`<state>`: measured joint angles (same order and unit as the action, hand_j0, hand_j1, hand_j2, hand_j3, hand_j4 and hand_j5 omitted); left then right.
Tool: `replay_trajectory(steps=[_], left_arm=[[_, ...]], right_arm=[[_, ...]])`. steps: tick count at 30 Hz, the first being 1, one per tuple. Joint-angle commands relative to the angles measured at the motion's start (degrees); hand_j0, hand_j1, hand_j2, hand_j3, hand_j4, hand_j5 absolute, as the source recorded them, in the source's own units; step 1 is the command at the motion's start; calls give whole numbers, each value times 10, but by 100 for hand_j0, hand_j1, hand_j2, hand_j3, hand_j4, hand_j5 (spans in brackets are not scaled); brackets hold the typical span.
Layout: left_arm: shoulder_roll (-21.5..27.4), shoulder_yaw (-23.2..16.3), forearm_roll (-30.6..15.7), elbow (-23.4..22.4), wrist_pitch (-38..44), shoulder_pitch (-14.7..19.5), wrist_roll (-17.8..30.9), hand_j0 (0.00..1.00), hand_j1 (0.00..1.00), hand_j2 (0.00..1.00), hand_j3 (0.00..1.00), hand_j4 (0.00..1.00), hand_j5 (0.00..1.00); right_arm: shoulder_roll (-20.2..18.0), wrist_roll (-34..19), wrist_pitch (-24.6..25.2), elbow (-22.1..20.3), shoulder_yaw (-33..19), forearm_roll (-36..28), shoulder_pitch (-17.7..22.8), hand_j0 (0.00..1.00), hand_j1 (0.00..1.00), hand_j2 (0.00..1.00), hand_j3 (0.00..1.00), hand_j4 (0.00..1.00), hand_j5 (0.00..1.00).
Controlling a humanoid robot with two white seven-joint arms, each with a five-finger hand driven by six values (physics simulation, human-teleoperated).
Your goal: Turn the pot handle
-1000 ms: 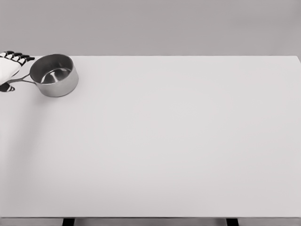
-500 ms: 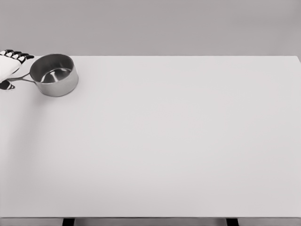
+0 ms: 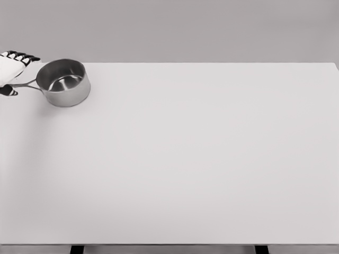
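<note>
head view: a broad white table (image 3: pixel 201 159) fills the scene under a plain grey wall. far left, near the back edge, a steel saucepan (image 3: pixel 64 82) stands upright, its handle (image 3: pixel 24 84) pointing left into the left hand (image 3: pixel 9 71), fingers and thumb open around it.

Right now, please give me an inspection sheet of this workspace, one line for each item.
Surface: white table, flat.
Job's things: steel pot upright at the far left corner, looks empty; its handle points left.
Clutter: nothing seen.
Hands: left hand at the left edge, open around the handle end; right hand not in view.
Cables: nothing seen.
Surroundings: plain grey wall; dark table legs at the bottom edge.
</note>
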<state>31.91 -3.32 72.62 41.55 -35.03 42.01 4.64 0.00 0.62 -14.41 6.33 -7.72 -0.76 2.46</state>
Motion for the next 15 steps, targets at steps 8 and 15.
replay_trajectory(steps=[8, 15], left_arm=[[-3, -10, 7, -29, 0, 21, -3, 100, 100, 100, 100, 100, 100], [-9, -27, 7, -33, 0, 36, -3, 100, 100, 100, 100, 100, 100]], right_arm=[[0, 0, 0, 0, 0, 0, 0, 100, 100, 100, 100, 100, 100], [0, 0, 0, 0, 0, 0, 0, 100, 100, 100, 100, 100, 100]])
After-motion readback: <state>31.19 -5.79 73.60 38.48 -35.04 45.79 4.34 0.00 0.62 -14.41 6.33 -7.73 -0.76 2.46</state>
